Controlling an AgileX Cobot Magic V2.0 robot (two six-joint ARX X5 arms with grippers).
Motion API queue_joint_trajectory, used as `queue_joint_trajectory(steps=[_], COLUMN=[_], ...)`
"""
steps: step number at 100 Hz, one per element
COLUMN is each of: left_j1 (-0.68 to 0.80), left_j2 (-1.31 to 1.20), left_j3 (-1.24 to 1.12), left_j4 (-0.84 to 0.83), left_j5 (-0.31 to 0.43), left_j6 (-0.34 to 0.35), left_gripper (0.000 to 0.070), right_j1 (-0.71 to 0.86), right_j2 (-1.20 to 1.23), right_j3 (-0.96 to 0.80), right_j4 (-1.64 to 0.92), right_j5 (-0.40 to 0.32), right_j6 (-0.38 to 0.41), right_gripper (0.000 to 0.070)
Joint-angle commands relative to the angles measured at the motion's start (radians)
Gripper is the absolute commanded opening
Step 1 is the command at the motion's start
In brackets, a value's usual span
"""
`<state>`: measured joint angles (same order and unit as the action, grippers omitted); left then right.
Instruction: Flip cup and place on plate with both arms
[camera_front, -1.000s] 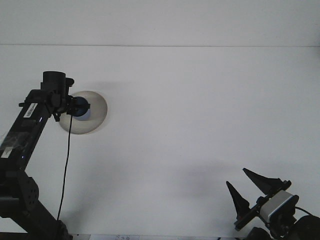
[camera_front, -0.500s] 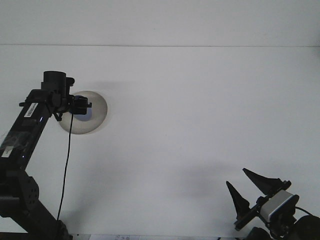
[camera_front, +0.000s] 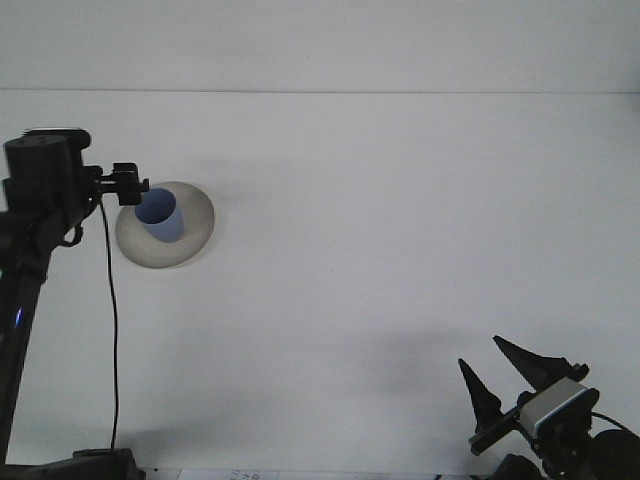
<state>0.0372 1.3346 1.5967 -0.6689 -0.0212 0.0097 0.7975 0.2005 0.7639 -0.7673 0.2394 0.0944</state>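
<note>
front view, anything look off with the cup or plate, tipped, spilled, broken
Nothing stands out. The blue cup stands mouth up on the grey plate, toward its left side, with no spill or damage visible. The left gripper is just beside the plate's upper-left edge, clear of the cup; the right gripper is open at the near right corner.
</note>
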Motion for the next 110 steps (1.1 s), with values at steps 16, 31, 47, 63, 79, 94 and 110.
queue_joint_trajectory(steps=[16, 31, 47, 63, 79, 94, 110], left_j1=[-0.025, -0.055, -0.089, -0.097, -0.097, -0.097, -0.097], left_j2=[-0.302, -0.546, -0.792, -0.955, -1.020, -1.023, -1.025], left_j3=[-0.038, -0.264, -0.574, -0.783, -0.858, -0.859, -0.859], left_j4=[-0.040, -0.003, 0.063, 0.068, 0.061, 0.045, 0.045], left_j5=[0.106, 0.119, 0.235, 0.241, 0.241, 0.241, 0.240], left_j6=[-0.019, -0.068, -0.154, -0.229, -0.232, -0.232, -0.233], left_gripper=[0.0463, 0.0463, 0.0463, 0.0463, 0.0303, 0.0010, 0.0015], right_j1=[0.008, 0.008, 0.008, 0.008, 0.008, 0.008, 0.008], right_j2=[-0.003, -0.003, -0.003, -0.003, -0.002, -0.002, -0.003], right_j3=[0.007, 0.007, 0.007, 0.007, 0.007, 0.007, 0.009], right_j4=[0.004, -0.014, -0.026, -0.028, -0.030, -0.031, -0.034], right_j5=[0.032, 0.031, 0.026, 0.023, 0.024, 0.025, 0.023], right_j6=[0.011, 0.010, 0.009, 0.011, 0.011, 0.010, 0.010], right_gripper=[0.0519, 0.0548, 0.0548, 0.0547, 0.0374, 0.0006, 0.0006])
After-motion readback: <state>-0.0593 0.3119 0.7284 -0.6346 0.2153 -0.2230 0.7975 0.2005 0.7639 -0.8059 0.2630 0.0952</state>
